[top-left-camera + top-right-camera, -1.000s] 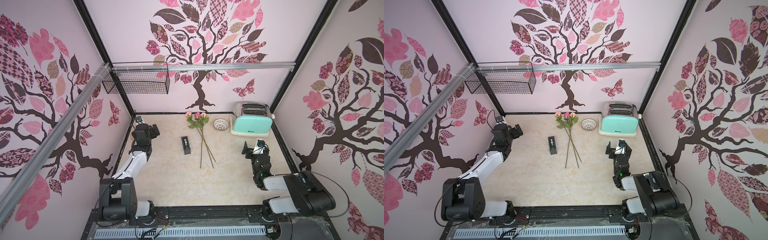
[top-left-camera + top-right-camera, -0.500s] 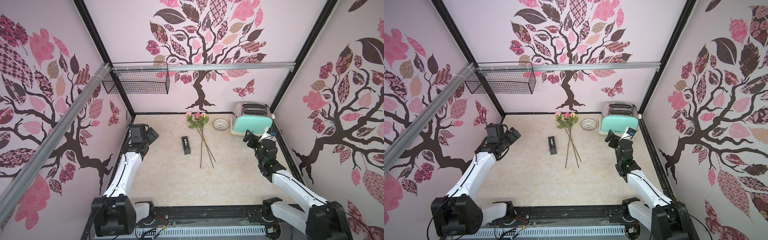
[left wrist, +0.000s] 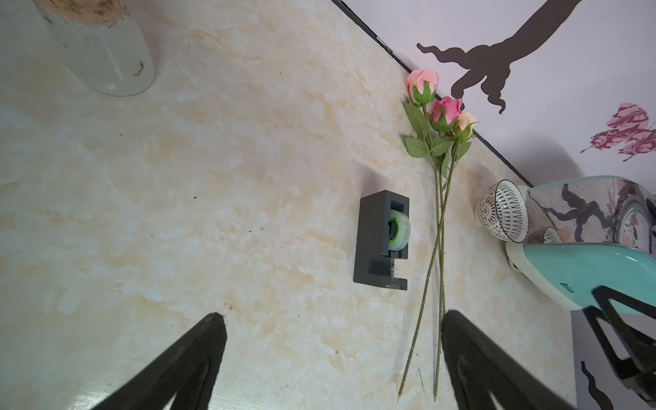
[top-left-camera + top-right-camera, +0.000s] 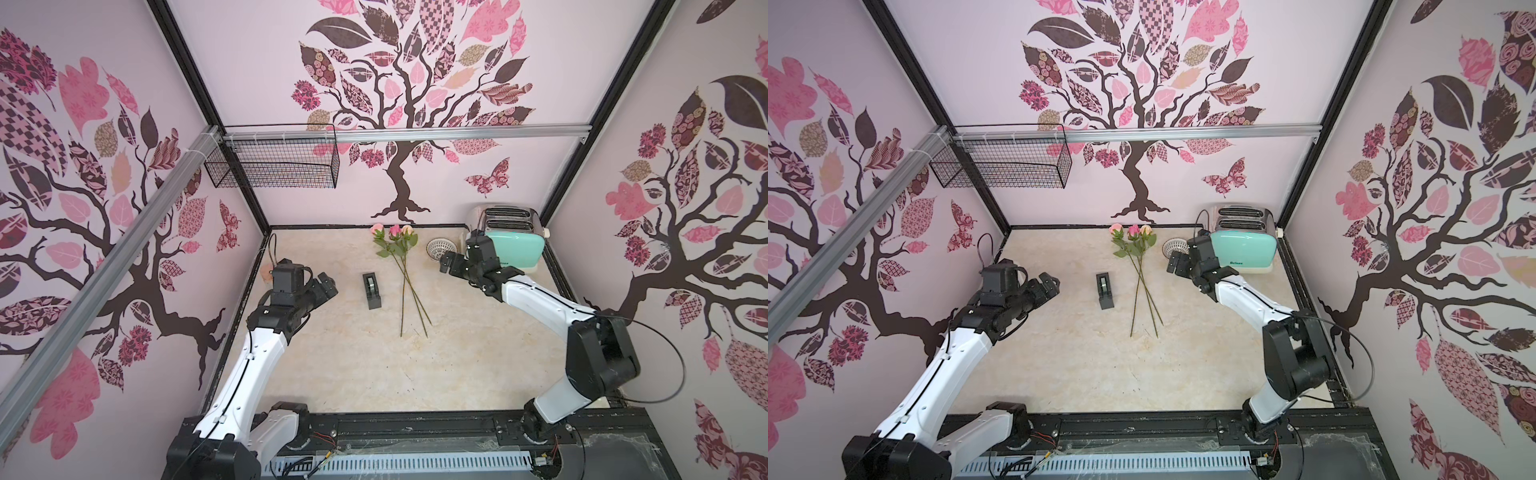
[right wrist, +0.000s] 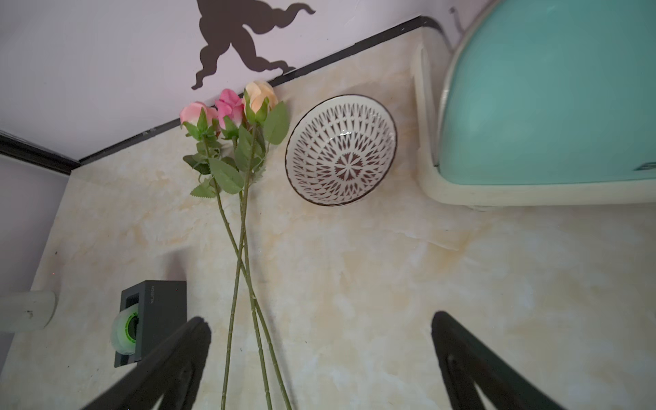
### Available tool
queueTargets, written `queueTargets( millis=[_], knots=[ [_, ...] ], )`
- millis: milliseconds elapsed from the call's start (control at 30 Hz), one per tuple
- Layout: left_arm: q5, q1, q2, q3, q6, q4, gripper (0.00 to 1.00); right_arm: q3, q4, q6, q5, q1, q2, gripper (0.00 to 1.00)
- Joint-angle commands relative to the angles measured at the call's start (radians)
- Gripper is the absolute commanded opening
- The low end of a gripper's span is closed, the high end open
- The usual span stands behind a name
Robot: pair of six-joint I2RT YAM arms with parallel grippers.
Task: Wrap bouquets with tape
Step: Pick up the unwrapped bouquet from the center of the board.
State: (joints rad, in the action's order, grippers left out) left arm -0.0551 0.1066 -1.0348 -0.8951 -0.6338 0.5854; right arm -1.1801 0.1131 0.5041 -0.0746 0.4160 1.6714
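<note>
We see the left arm rising from the front rail and leaning forward, its wrist bent so that the left gripper (image 4: 327,286) points toward the tape (image 4: 371,291) from that dispenser's left, in the air and well apart from it. In the wrist view the left gripper (image 3: 332,315) has its two black fingers (image 3: 198,355) spread wide with nothing between them but table and the lower ends of the rose stems.

The right arm folds at a raised elbow far to the tape's right, and its white forearm reaches back and inward. The right gripper (image 4: 448,264) hangs right of the tape and farther back. Its fingers (image 5: 468,358) are likewise spread wide and hold nothing.

The bouquets (image 4: 405,279) lie flat on the table just right of the tape, not touching it, with the blooms farther back than the tape and the stems crossing level with it.

We count three roses, one black dispenser carrying one roll, and two arms. Right of the tape and farther back stand one patterned bowl (image 4: 440,248) and one mint toaster (image 4: 513,245). Left of the tape, one wire basket (image 4: 274,164) hangs high on the back wall.
</note>
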Motion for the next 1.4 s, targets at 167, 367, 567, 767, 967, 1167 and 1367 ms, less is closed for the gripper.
queueTargets(
  millis=[167, 367, 567, 767, 967, 1167, 1367],
  knots=[
    [-0.057, 0.003, 0.047, 0.024, 0.021, 0.028, 0.98, -0.389, 0.252, -0.049, -0.028, 0.098, 0.348, 0.97],
    [-0.065, 0.004, 0.052, 0.036, 0.017, 0.041, 0.98, -0.642, 0.347, -0.067, -0.044, 0.124, 0.564, 0.84],
    [-0.065, 0.005, 0.053, 0.032, 0.019, 0.056, 0.98, -0.826, 0.392, -0.088, -0.043, 0.149, 0.723, 0.76],
    [-0.060, 0.005, 0.057, 0.028, 0.026, 0.082, 0.98, -1.072, 0.513, -0.104, -0.106, 0.159, 0.920, 0.71],
    [-0.048, 0.005, 0.064, 0.031, 0.028, 0.098, 0.98, -1.230, 0.567, -0.125, -0.116, 0.164, 1.039, 0.65],
    [-0.038, 0.005, 0.064, 0.029, 0.030, 0.105, 0.98, -1.235, 0.601, -0.145, -0.159, 0.170, 1.068, 0.52],
    [-0.035, 0.005, 0.061, 0.034, 0.030, 0.104, 0.98, -1.204, 0.628, -0.174, -0.194, 0.181, 1.065, 0.37]
  ],
)
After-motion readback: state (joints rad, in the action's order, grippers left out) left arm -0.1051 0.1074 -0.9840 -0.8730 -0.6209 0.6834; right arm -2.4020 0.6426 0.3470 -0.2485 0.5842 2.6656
